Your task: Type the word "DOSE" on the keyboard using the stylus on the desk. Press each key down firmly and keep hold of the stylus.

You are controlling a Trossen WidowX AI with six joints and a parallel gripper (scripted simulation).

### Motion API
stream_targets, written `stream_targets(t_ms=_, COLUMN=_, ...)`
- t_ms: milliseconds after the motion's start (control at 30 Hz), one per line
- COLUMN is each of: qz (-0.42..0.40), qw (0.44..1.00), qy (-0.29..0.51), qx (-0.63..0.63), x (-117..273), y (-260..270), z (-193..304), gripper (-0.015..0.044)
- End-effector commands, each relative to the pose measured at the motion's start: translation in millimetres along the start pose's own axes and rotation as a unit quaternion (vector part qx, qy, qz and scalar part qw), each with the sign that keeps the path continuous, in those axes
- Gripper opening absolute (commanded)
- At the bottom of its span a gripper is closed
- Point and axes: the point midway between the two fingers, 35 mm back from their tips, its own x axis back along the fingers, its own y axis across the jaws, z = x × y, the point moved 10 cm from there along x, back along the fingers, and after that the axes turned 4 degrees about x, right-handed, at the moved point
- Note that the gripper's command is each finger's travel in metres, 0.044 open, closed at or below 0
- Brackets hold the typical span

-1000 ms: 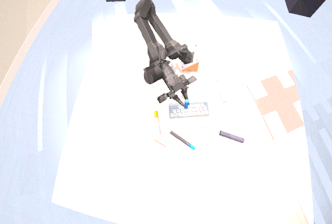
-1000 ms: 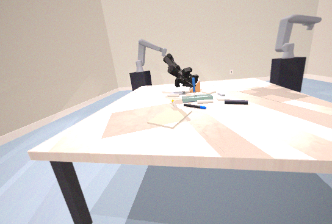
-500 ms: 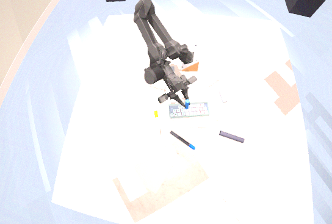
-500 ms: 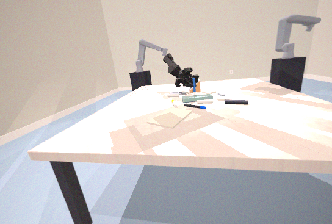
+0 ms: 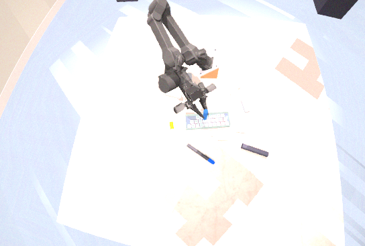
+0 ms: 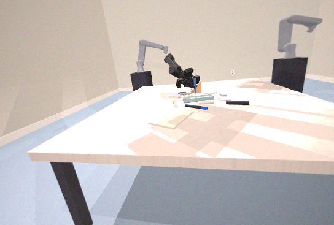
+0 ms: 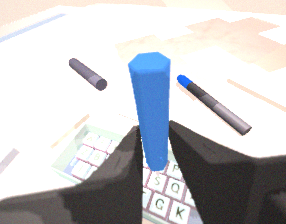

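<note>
The blue six-sided stylus (image 5: 205, 114) (image 6: 195, 84) (image 7: 151, 95) stands roughly upright in my gripper (image 5: 204, 113) (image 7: 154, 131), which is shut on it. The pale green-framed keyboard (image 5: 218, 121) (image 6: 198, 99) (image 7: 159, 203) lies below. In the wrist view the stylus's lower end shows just beyond the S key (image 7: 157, 181) and left of the P key (image 7: 175, 168). The key directly behind the lower end is covered by the stylus. Whether the tip touches a key cannot be told. My fingers hide much of the keyboard's middle.
A black-and-grey pen with a blue end (image 5: 201, 154) (image 6: 195, 106) (image 7: 209, 100) and a dark cylinder (image 5: 255, 150) (image 6: 237, 102) (image 7: 87, 75) lie beyond the keyboard. An orange wedge (image 5: 211, 74) (image 6: 199, 87) stands near the arm. A small yellow piece (image 5: 172, 125) lies beside the keyboard.
</note>
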Motion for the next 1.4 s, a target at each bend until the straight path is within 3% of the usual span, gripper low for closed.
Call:
stream_targets(t_ms=0, qz=-0.001, qw=1.0, qy=0.0, qx=0.002, x=-0.7, y=1.0, z=2.5, gripper=0.0081)
stream_targets(t_ms=1367, qz=-0.001, qw=1.0, qy=0.0, qx=0.002, x=-6.2, y=2.0, z=16.4, gripper=0.0081)
